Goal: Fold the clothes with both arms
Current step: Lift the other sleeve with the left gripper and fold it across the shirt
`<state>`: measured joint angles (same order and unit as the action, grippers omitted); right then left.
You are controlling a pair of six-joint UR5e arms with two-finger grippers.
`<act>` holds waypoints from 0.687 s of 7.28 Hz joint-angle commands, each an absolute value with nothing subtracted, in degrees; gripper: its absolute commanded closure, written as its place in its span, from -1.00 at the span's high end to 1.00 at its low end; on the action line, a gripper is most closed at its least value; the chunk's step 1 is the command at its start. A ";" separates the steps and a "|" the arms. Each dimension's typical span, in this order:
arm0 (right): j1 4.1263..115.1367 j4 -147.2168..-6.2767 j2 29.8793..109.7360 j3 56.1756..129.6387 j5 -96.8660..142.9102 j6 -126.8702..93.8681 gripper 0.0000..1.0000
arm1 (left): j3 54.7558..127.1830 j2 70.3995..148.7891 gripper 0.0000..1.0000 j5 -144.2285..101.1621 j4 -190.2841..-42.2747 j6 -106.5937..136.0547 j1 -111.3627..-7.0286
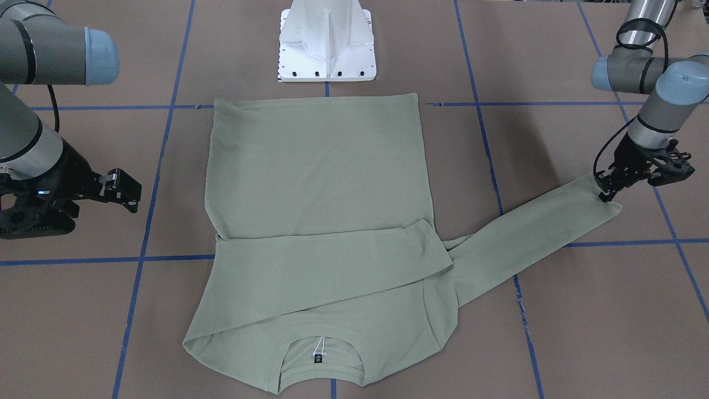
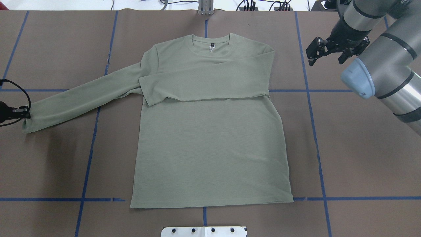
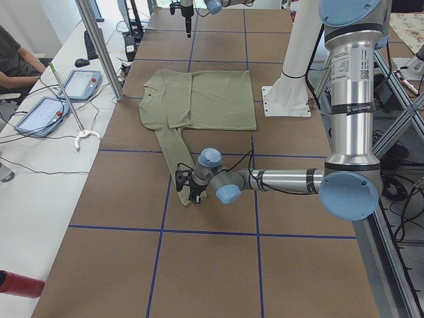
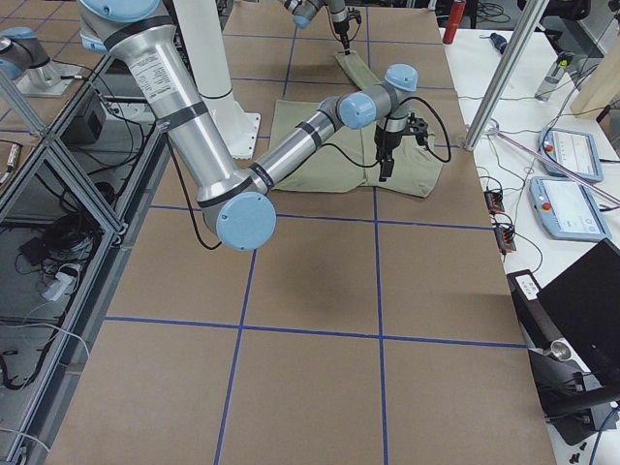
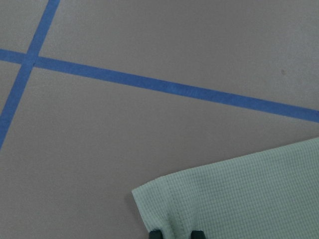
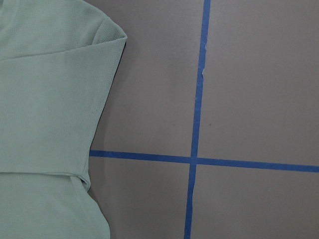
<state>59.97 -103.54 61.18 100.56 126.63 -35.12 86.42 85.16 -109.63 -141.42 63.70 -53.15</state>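
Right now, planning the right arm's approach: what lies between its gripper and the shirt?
Between right gripper and shirt: only bare table crossed by one blue tape line, per the overhead view.

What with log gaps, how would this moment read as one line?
shirt: one sleeve folded across chest | left gripper: fingers at outstretched cuff, grasp unclear | right gripper: open, off shirt
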 commanded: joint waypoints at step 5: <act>61.17 -102.92 68.26 105.27 127.35 -34.80 1.00 | 108.72 94.25 -1.00 -114.34 -110.27 63.81 -53.26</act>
